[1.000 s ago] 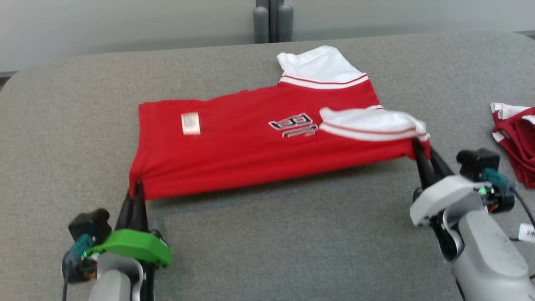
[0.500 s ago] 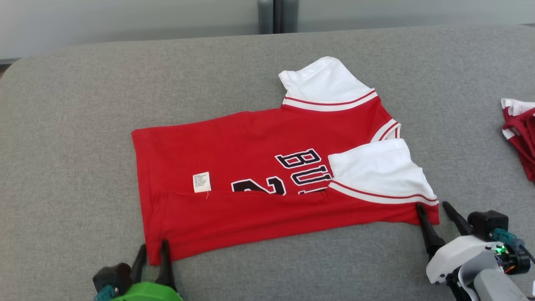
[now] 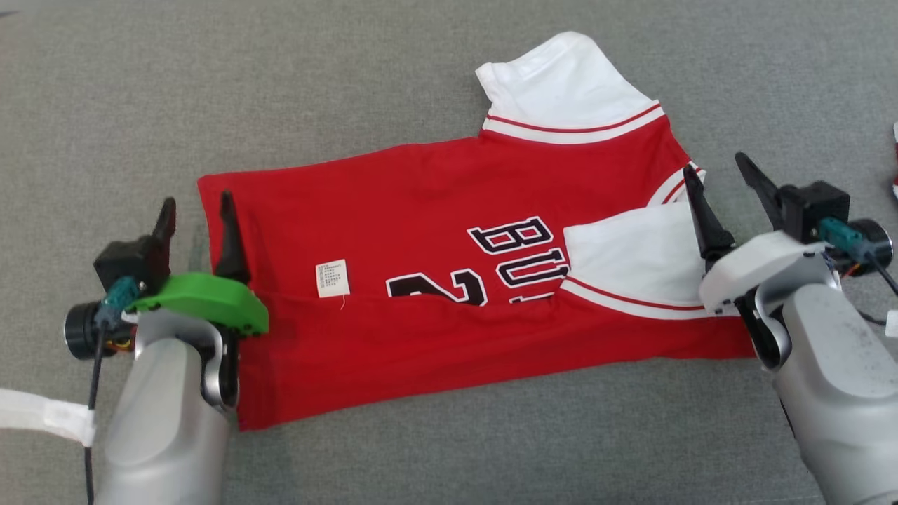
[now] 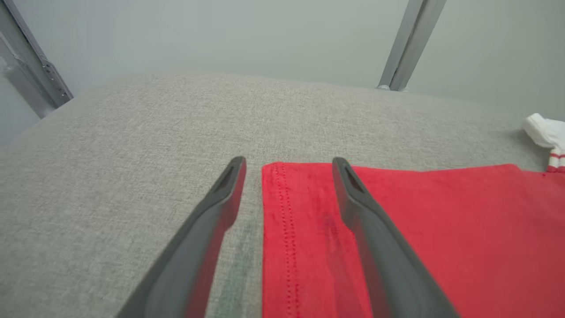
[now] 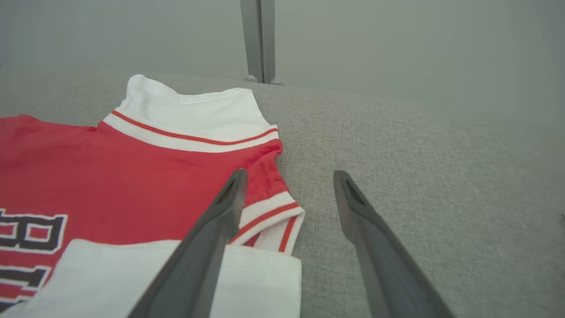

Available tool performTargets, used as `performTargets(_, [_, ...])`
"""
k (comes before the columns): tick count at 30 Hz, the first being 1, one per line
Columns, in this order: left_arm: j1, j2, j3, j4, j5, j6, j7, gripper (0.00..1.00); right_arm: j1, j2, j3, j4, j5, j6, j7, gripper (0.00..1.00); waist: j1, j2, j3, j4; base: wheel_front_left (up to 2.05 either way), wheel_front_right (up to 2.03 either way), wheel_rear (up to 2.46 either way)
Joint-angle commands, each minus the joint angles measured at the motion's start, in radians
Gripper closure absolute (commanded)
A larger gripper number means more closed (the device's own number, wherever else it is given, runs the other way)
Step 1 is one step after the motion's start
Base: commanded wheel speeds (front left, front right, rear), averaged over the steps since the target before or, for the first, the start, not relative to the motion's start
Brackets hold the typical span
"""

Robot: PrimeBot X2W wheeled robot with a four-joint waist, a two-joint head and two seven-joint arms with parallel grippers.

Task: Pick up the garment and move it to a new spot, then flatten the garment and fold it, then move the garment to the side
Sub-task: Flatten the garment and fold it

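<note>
The garment (image 3: 435,203) sits on the table (image 3: 421,70), near edge already folded over. Empty and released, left claw (image 3: 197,203) at the hem, right claw (image 3: 717,168) by the collar, probably lining up another fold.

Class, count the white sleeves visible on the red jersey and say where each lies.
2. One sleeve sticks out from the jersey's far edge, flat on the grey surface. The other is folded onto the chest, covering the lettering's end, near the right gripper.
</note>
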Motion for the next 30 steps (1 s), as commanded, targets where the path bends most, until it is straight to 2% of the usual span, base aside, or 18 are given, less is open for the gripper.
performTargets(1, [-0.047,0.009,0.003,0.048,0.006,-0.005,0.0,0.0,-0.039,-0.001,0.011,0.015,-0.013,-0.002,0.001,0.0,0.0,0.0,0.072,-0.001,0.0,0.0,0.0])
performTargets(10, [-0.232,0.042,-0.016,0.251,0.044,-0.031,0.001,0.0,-0.237,-0.021,0.081,0.112,-0.056,-0.002,0.024,0.0,0.0,0.0,0.158,0.009,0.0,0.0,0.0])
performTargets(11, [-0.241,0.041,-0.023,0.275,0.051,-0.035,0.002,0.16,-0.26,-0.023,0.09,0.128,-0.057,-0.002,0.031,0.0,0.0,0.0,0.163,0.013,0.0,0.0,0.0])
performTargets(13, [-0.25,0.032,-0.037,0.308,0.053,-0.041,0.003,1.0,-0.303,-0.026,0.101,0.15,-0.047,-0.002,0.045,0.0,0.0,0.0,0.173,0.025,0.0,0.0,0.0])
performTargets(18, [-0.275,0.007,-0.061,0.315,0.045,-0.053,0.005,1.0,-0.408,-0.052,0.15,0.215,-0.026,-0.002,0.102,0.0,0.0,0.0,0.189,0.069,0.0,0.0,0.0])
performTargets(30, [-0.281,-0.022,-0.112,0.18,0.027,-0.062,0.0,1.0,-0.639,-0.048,0.218,0.423,-0.004,-0.002,0.236,0.0,0.0,0.0,0.234,0.178,0.0,0.0,0.0])
